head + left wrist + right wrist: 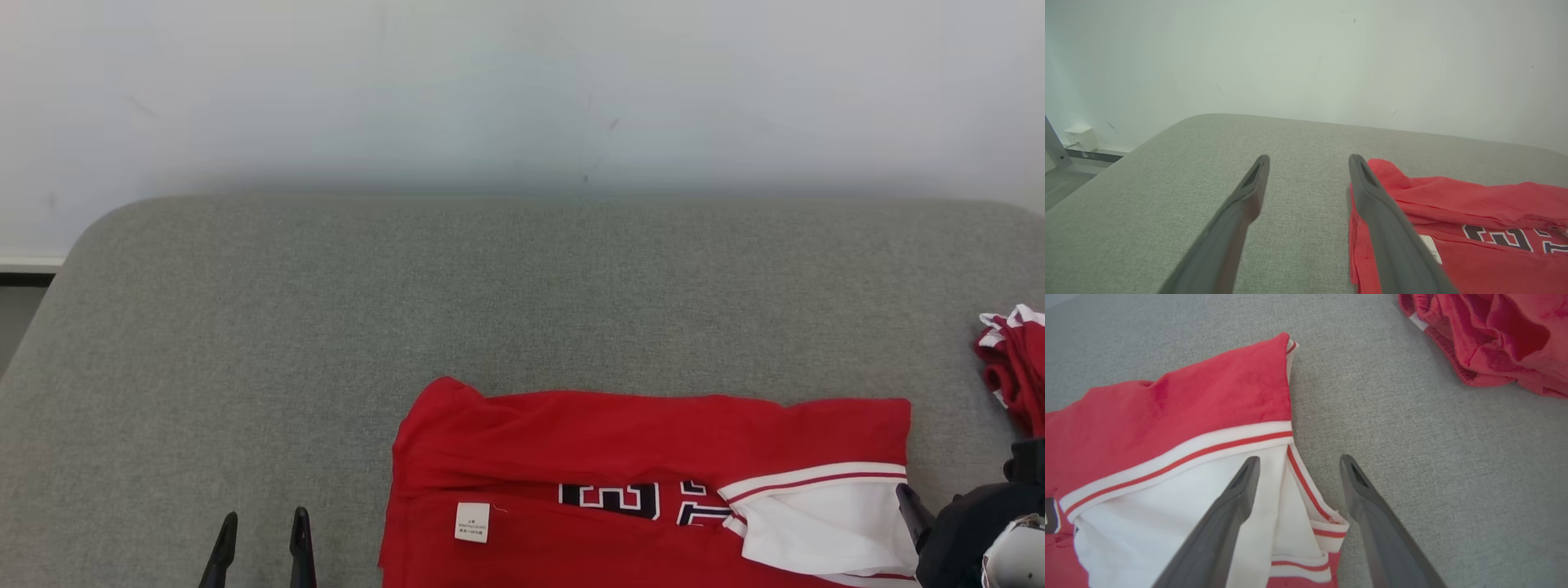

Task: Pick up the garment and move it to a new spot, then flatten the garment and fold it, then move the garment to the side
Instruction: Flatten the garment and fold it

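Grey upholstered surface (490, 286) carries a folded red jersey (653, 433). Left gripper (264, 516) and right gripper (1299, 459): fingers spread wide, empty.

Garment (653, 433) cut off below.

You see a big grey cloth-covered pad with round corners (522, 286). A flat red shirt with white edges and dark numbers (620, 433) lies on its near side. Off at the right edge lies a bunched-up red and white cloth (1016, 367).
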### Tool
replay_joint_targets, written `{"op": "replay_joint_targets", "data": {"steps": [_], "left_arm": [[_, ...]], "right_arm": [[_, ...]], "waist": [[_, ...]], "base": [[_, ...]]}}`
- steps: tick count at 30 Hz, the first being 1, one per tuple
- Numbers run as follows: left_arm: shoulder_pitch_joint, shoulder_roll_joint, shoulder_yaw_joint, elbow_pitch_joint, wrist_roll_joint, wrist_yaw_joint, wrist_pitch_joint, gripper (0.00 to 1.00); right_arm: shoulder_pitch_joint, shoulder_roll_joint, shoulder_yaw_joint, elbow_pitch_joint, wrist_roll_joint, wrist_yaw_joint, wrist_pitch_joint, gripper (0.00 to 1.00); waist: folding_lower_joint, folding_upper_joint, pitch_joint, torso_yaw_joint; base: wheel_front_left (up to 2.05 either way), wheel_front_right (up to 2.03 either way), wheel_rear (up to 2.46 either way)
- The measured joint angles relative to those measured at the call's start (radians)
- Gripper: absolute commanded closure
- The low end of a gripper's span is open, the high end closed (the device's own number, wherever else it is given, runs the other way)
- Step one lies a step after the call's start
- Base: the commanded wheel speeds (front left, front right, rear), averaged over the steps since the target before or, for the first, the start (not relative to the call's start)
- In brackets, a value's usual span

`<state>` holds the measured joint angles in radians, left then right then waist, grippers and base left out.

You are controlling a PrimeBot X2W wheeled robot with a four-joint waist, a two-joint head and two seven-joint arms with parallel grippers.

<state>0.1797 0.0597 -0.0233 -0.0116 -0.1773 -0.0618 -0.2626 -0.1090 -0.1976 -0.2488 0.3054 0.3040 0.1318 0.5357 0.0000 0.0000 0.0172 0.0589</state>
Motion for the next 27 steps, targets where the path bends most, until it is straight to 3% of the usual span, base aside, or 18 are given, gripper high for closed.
{"op": "replay_joint_targets", "data": {"steps": [16, 18, 19, 27], "left_arm": [[-0.061, -0.008, 0.003, 0.017, 0.001, -0.013, 0.0, 0.0], [-0.062, -0.008, 0.004, 0.015, 0.0, -0.009, 0.0, 0.0], [-0.063, -0.008, 0.005, 0.014, -0.001, -0.009, 0.0, 0.0], [-0.064, -0.008, 0.007, 0.012, -0.007, 0.001, 0.0, 0.0]], "right_arm": [[-0.13, -0.041, 0.05, 0.195, -0.033, -0.003, 0.005, 0.0], [-0.132, -0.047, 0.06, 0.195, -0.033, -0.004, 0.014, 0.58], [-0.132, -0.049, 0.067, 0.195, -0.033, -0.004, 0.013, 1.0], [-0.136, -0.042, 0.069, 0.191, -0.044, 0.001, -0.019, 1.0]], "waist": [[0.0, 0.0, 0.121, 0.056], [0.0, 0.0, 0.123, 0.058], [0.0, 0.0, 0.123, 0.058], [0.0001, 0.0001, 0.112, 0.044]], "base": [[0.0, 0.0, 0.0], [0.0, 0.0, 0.0], [0.0, 0.0, 0.0], [0.0, 0.0, 0.0]]}}
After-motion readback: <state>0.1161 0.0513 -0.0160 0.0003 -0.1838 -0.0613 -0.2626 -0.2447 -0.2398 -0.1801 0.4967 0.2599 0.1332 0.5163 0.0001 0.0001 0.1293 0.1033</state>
